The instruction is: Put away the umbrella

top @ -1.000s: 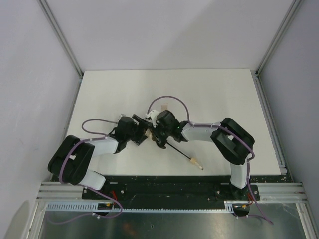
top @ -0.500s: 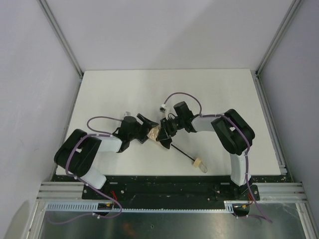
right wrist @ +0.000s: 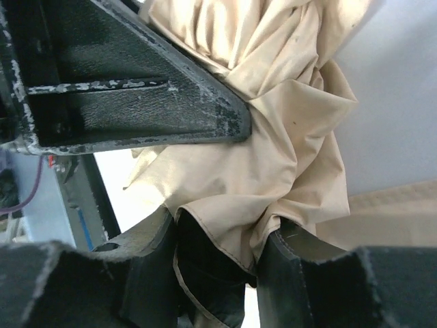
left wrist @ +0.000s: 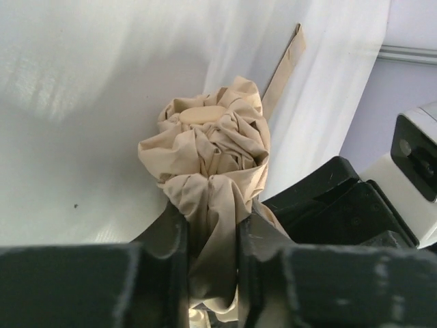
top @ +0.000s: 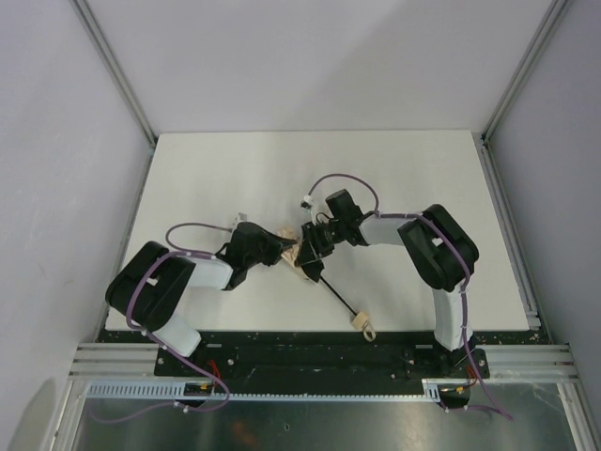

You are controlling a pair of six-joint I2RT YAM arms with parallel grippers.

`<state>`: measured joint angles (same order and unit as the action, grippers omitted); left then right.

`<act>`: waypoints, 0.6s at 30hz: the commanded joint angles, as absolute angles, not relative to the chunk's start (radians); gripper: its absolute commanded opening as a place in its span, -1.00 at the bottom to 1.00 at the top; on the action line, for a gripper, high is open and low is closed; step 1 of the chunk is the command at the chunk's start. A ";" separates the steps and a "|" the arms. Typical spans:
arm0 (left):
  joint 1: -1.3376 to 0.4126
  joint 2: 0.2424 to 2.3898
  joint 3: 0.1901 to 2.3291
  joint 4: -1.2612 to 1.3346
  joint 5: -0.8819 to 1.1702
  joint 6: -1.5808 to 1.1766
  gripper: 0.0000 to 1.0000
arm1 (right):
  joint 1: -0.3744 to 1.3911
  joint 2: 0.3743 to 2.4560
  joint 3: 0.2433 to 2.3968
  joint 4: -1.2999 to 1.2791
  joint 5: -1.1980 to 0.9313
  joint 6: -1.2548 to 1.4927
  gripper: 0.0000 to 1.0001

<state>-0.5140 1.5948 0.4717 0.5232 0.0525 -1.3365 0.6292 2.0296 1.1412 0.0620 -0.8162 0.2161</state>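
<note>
Left tool (left wrist: pixel 211 225) has clamped umbrella (left wrist: pixel 212 147) fabric; right tool (right wrist: pixel 222 239) grips it alongside

umbrella (left wrist: pixel 212 150): creased tan cloth | left pincer (left wrist: pixel 210 229): matt black plastic | table (top: pixel 235 169): matt white

The umbrella (top: pixel 294 256) is collapsed. Its tan-beige fabric (left wrist: pixel 212 147) is crumpled into a loose, creased bundle near the middle of the white bench (top: pixel 235 169). A thin black shaft (top: pixel 335 294) slants from the bundle toward the near right. It ends in a small tan handle (top: pixel 360 321) with a loop strap (top: pixel 370 331) by the near edge.
</note>
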 commanded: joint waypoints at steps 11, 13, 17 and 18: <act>-0.543 1.617 0.440 0.302 0.095 -1.387 -1.00 | 0.969 1.781 1.176 -0.231 0.186 -0.008 0.79; -0.543 1.614 0.454 0.264 0.094 -1.393 -1.00 | 1.013 1.800 1.176 -0.221 0.273 -0.036 0.82; -0.543 1.605 0.472 0.205 0.098 -1.414 -1.00 | 1.076 1.874 1.177 -0.174 0.468 -0.073 0.81; -0.542 1.601 0.477 0.192 0.099 -1.415 -1.00 | 1.083 1.891 1.177 -0.170 0.506 -0.073 0.76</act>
